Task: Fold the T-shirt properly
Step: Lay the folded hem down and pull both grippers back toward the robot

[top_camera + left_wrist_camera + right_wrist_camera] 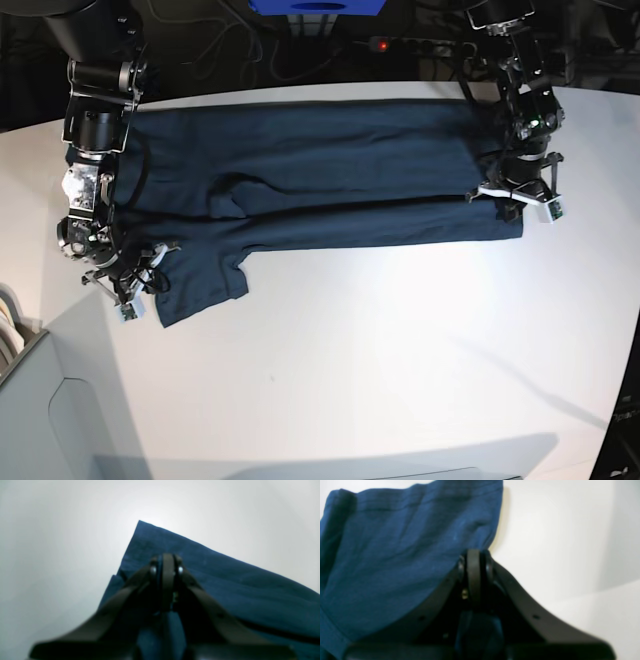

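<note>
The dark navy T-shirt [320,170] lies stretched across the far half of the white table [400,350], folded lengthwise, with one sleeve hanging toward the front at the left. My left gripper [512,195] is at the shirt's right end. In the left wrist view its jaws [166,563] are pressed together on the cloth [225,580] near a corner. My right gripper [140,280] is at the shirt's left end by the sleeve. In the right wrist view it [473,560] is shut on the edge of the fabric [395,555], which bunches up to the fingertips.
A grey box [40,420] stands at the table's near left corner. Cables, a power strip with a red light [380,44] and a blue object [315,6] lie behind the far edge. White tabletop stretches in front of the shirt.
</note>
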Robot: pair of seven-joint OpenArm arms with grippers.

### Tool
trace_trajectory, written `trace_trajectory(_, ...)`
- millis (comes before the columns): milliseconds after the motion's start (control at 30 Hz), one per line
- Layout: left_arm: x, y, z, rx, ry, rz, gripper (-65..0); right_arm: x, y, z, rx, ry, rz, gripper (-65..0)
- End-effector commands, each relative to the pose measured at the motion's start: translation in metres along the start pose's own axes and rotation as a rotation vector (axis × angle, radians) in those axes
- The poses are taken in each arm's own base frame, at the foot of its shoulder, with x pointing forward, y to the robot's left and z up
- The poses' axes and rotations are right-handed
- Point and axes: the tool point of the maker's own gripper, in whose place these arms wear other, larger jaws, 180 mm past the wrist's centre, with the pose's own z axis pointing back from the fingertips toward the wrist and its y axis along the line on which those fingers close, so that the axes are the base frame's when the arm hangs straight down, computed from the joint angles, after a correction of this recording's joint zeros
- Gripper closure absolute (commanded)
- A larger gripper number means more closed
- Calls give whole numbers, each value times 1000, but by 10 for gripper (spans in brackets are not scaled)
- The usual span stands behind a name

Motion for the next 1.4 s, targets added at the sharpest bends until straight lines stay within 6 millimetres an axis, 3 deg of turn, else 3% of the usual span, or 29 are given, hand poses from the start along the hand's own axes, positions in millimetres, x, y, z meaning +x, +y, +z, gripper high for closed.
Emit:
trace_trajectory(0, 20, -2, 0, -7, -61, -3, 0, -3, -1, 2, 5, 40, 39, -3)
trace_trajectory(133, 22, -3, 0, -10, -67, -4, 0, 18, -4, 28, -51, -44, 108, 0)
trace_trajectory(300, 23, -2, 0, -9, -70, -5, 0, 45, 0, 86, -152, -183, 223, 0)
trace_trajectory(400, 23, -2, 0, -10, -70, -4, 0, 48, 8, 115, -190, -212, 278, 0)
trace_trajectory(533, 21, -2, 1, -9, -65, -5, 0, 37, 18, 146, -225, -220, 322, 0)
trace_trajectory(667, 22, -2, 2, -9, -68, -6, 0, 20, 30, 159, -218, -197, 344, 0)
trace_trajectory(900, 38, -8, 8, -22, -113, -18, 0, -26, 40, 164, -181, -96, 328, 0)
trace_trajectory(967, 34, -6, 10, -19, -104, -22, 0, -40, 39, 168, -187, -75, 303, 0)
trace_trajectory(1367, 25, -3, 13, -13, -82, -24, 0, -62, 49, 177, -170, -79, 257, 0)
